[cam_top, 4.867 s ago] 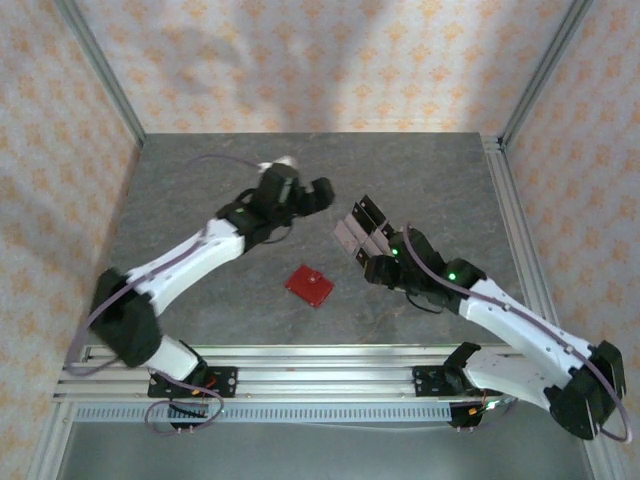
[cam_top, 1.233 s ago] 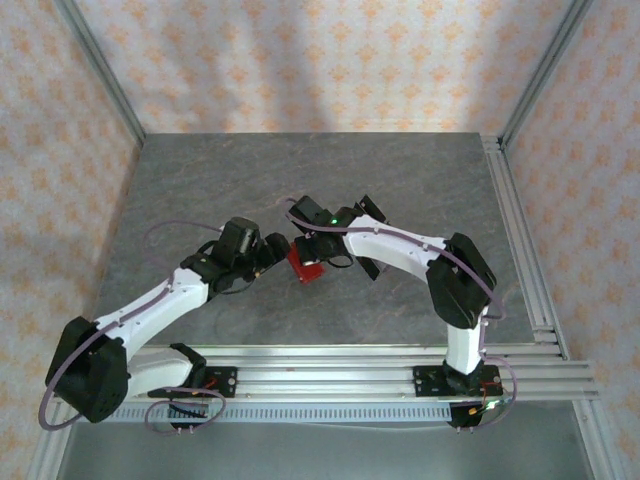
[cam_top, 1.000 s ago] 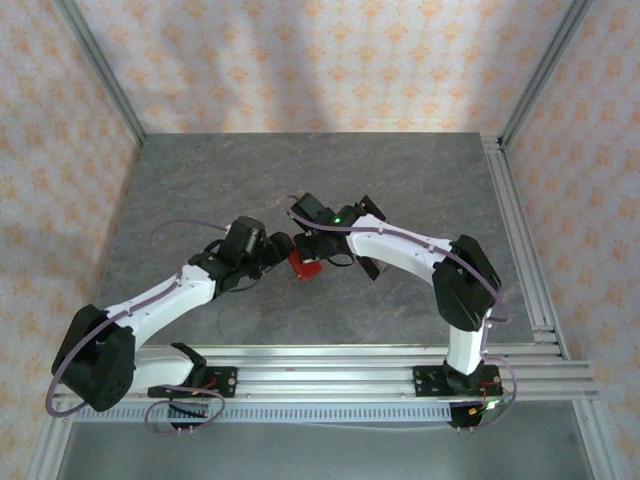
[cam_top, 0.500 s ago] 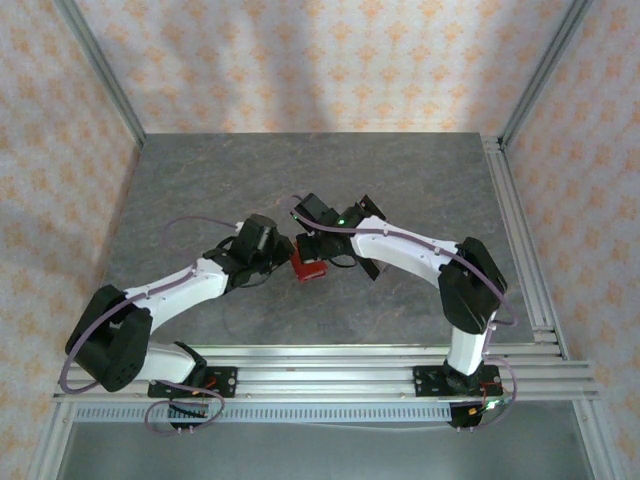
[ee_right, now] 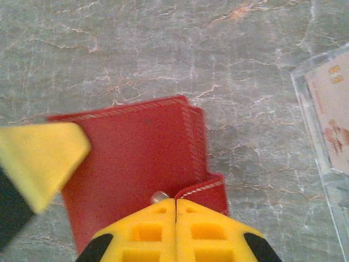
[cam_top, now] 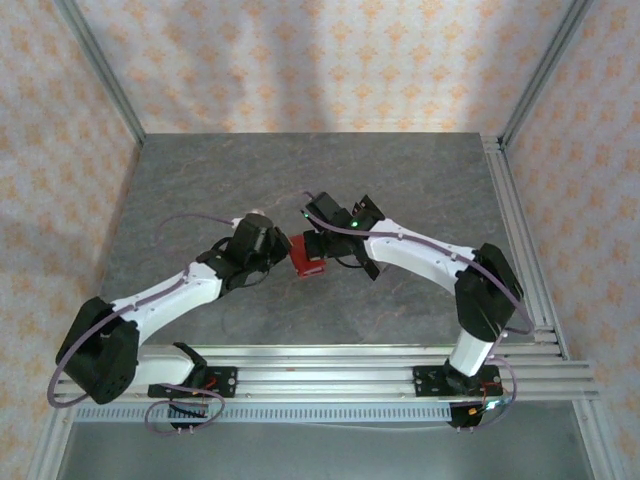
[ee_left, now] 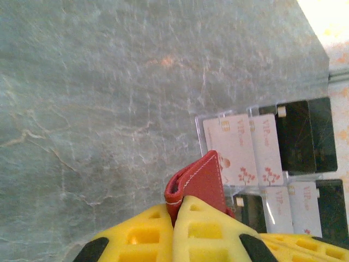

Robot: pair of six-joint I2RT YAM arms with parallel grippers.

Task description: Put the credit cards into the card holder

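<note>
Red stitched leather: the card holder [cam_top: 304, 259] sits mid-table between your two arms, caught from both sides. Left wrist view: the left gripper [ee_left: 173, 203] has its yellow fingers pressed together on one edge of the holder, and the rest of the holder sticks out past the tips. You can't tell from here whether it touches the grey stone-look table [ee_left: 82, 82]. Right wrist view: the right gripper [ee_right: 175, 204] is likewise clamped, tips meeting on the small strap flap just beside the metal snap [ee_right: 158, 196]. The flap's edge runs in under the tips. One yellow finger [ee_right: 41, 155] of the left gripper shows at the holder's opposite side, touching the cover. The covers are folded together. The credit cards [ee_left: 235, 148] lie just beyond the holder, side by side in a clear plastic tray [ee_left: 199, 128], some white and some black, apart from both grippers.
</note>
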